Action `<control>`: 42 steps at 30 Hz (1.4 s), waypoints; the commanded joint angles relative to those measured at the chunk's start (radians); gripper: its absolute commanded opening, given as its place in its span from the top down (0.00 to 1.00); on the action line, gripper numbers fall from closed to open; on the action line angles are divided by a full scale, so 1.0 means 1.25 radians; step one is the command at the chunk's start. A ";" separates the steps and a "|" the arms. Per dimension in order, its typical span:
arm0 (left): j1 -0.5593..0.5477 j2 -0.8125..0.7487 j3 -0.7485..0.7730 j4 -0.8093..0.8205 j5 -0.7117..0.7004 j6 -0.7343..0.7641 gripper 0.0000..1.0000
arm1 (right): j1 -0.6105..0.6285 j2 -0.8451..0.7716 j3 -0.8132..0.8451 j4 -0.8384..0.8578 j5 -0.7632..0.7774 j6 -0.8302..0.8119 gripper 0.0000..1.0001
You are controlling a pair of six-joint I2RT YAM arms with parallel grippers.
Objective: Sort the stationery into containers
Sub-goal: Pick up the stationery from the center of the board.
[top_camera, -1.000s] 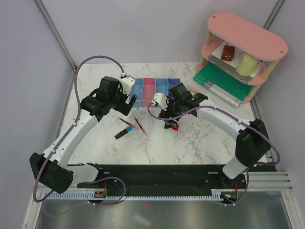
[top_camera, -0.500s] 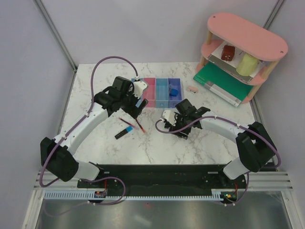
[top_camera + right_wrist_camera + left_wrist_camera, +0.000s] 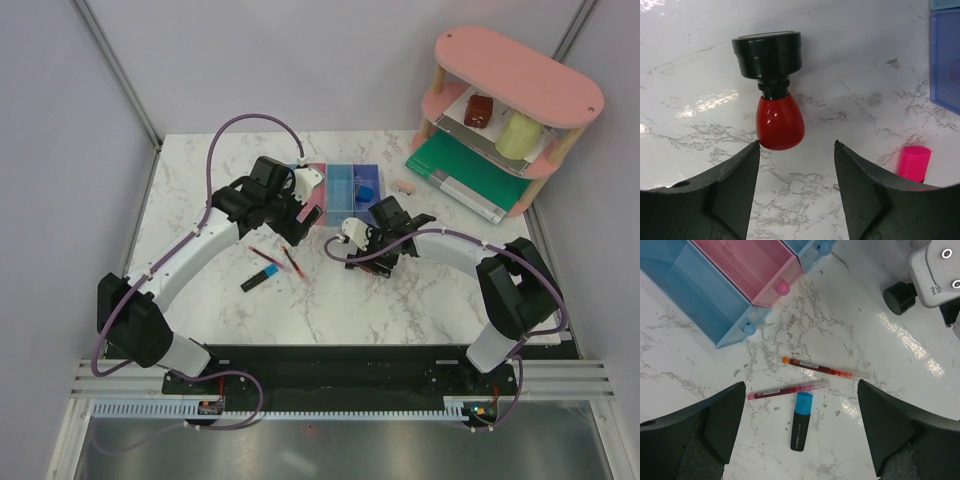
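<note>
Four joined bins point(image 3: 340, 180) stand in a row at the back: light blue, pink, light blue, darker blue. A blue block point(image 3: 367, 190) lies in the darker blue bin. A pinkish eraser point(image 3: 403, 187) lies right of the bins. My left gripper point(image 3: 800, 432) is open and empty above a black marker with a blue end point(image 3: 801, 421) and two thin red pens point(image 3: 827, 370) point(image 3: 787, 389). My right gripper point(image 3: 797, 145) is open, and a red-and-black piece point(image 3: 775, 100) lies just beyond its left fingertip. A pink marker end point(image 3: 914, 162) shows by the right finger.
A pink oval two-tier shelf point(image 3: 520, 90) stands at the back right with a brown block and a pale green cylinder, and a green book point(image 3: 470, 175) below them. The two grippers point(image 3: 296, 222) point(image 3: 365, 255) hang close together in front of the bins.
My left gripper has swung right, from left of the bins to above the pens. My right gripper has drawn back from the bins and lowered over the red-and-black piece.
</note>
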 commanded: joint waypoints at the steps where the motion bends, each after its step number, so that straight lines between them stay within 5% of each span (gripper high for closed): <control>1: -0.004 0.005 0.032 0.028 -0.004 0.020 0.00 | 0.001 0.011 0.052 0.020 -0.050 -0.013 0.32; 23: -0.005 0.015 0.054 0.030 -0.029 0.026 0.00 | 0.002 0.055 0.053 0.040 -0.093 -0.002 0.43; 35: -0.005 0.012 0.048 0.035 -0.042 0.031 0.00 | 0.002 0.058 0.060 0.045 -0.095 0.011 0.65; 42: -0.005 0.029 0.022 0.068 -0.058 0.007 0.00 | 0.003 -0.052 0.036 0.044 -0.080 0.055 0.68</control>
